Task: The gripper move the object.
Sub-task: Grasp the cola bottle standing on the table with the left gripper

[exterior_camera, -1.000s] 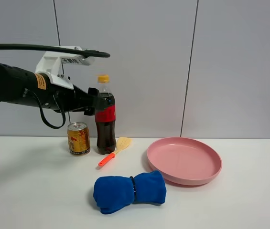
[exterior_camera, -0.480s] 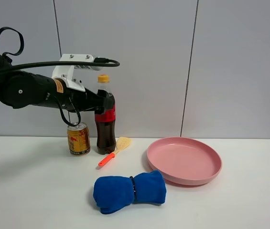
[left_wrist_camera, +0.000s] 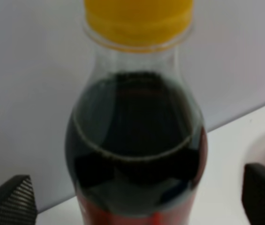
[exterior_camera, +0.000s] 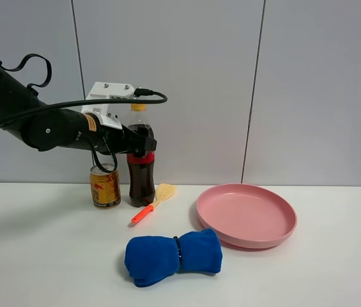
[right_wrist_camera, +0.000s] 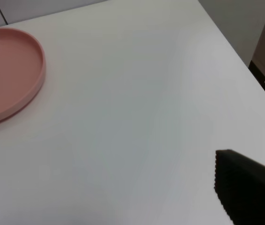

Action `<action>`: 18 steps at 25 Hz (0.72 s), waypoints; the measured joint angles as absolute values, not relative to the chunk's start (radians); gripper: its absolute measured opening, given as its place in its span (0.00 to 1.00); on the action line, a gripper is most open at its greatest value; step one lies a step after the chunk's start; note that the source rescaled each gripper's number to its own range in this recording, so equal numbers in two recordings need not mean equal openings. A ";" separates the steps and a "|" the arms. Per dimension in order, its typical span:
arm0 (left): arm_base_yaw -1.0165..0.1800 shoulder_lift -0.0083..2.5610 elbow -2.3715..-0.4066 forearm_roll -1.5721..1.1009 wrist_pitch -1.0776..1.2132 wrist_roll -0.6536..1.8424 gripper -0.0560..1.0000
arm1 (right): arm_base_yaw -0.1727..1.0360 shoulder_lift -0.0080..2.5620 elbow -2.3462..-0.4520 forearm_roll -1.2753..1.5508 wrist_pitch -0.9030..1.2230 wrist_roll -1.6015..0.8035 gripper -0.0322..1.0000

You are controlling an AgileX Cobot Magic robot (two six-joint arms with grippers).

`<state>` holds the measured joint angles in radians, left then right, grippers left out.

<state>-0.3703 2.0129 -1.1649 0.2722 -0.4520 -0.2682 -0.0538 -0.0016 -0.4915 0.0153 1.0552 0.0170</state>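
**Left gripper reaches around the bottle, grip not yet closed**

Over the last second the left gripper [exterior_camera: 140,143] has slid in from the can's side and now straddles the bottle [exterior_camera: 141,182] at its shoulder, just above the red label. A second ago its tips sat just short of the bottle. The bottle itself has not shifted. It stands on the table [exterior_camera: 39,256] by the back wall, just beside the gold can [exterior_camera: 105,186] and with the little spatula [exterior_camera: 153,202] lying at its foot.

In the left wrist view the gripper [left_wrist_camera: 137,199] is spread wide. One black fingertip [left_wrist_camera: 11,202] shows on each side of the bottle [left_wrist_camera: 137,140], with a clear gap to the plastic on both sides. I judge the approach to be still under way, with closing as the next step and nothing lifted so far.

The bottle is upright. Its long axis runs straight up from the table and the yellow cap points at the ceiling. The jaws cross that axis at right angles, which suits a side grip.

The right gripper [right_wrist_camera: 109,201] hangs apart over bare table, jaws spread and holding nothing.
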 joint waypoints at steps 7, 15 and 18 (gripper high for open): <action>-0.370 2.042 -1.221 0.272 -0.453 -0.267 0.96 | -0.054 -0.002 -0.492 0.015 1.055 0.017 1.00; -0.380 2.104 -1.289 0.272 -0.452 -0.267 0.96 | -0.054 -0.002 -0.492 0.015 1.055 0.017 1.00; -0.380 2.130 -1.306 0.272 -0.451 -0.267 0.96 | -0.054 -0.002 -0.492 0.015 1.055 0.017 1.00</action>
<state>-0.3805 2.1300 -1.3064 0.2722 -0.4511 -0.2673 -0.0538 -0.0016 -0.4915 0.0153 1.0552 0.0170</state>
